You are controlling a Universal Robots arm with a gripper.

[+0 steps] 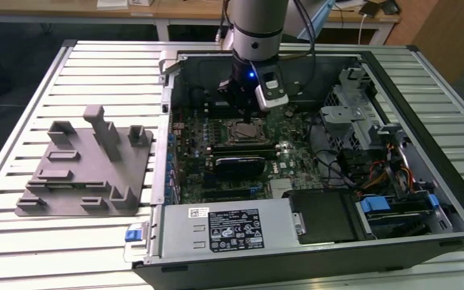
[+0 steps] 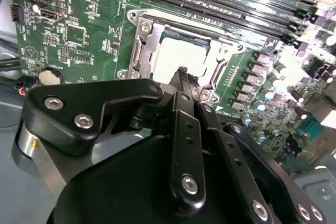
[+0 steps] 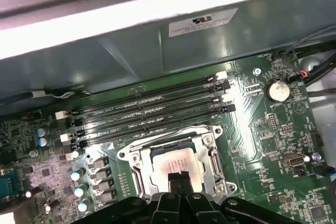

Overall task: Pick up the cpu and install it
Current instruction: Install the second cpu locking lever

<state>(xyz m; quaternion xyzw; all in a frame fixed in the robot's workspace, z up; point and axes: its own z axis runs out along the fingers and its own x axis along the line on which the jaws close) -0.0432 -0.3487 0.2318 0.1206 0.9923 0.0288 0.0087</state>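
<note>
While the arm hangs over the open case, items stand as follows.

Tool (image 2: 182, 74): fingers pressed together, nothing pinched; tips poised just above the cpu, in both wrist views (image 3: 178, 178). Whether they touch it cannot be told.

Cpu (image 2: 181, 56): silver-topped square, lying flat in the socket on the motherboard; seen in the first wrist view (image 3: 173, 160) and, small, in the exterior view (image 1: 244, 130).

Socket (image 2: 144, 51): metal frame around the cpu, screws at its corners.

Motherboard (image 1: 296, 160): green, lying flat inside the case.

Memory slots (image 3: 152, 109): four long black slots, side by side, just beside the socket.

Coin cell (image 3: 277, 91): round, silver, on the board, well apart from the socket.

Case (image 1: 425, 199): black tower on its side, lid off, in the exterior view at the middle to 3 o'clock.

Power supply (image 1: 224, 228): grey box with a label, at 6 o'clock in the case.

Tray (image 1: 87, 172): grey, with upright posts, on the bench at 9 o'clock from the case, well apart from the tool.

Bench (image 1: 22, 241): slatted metal top, carrying case and tray.
</note>
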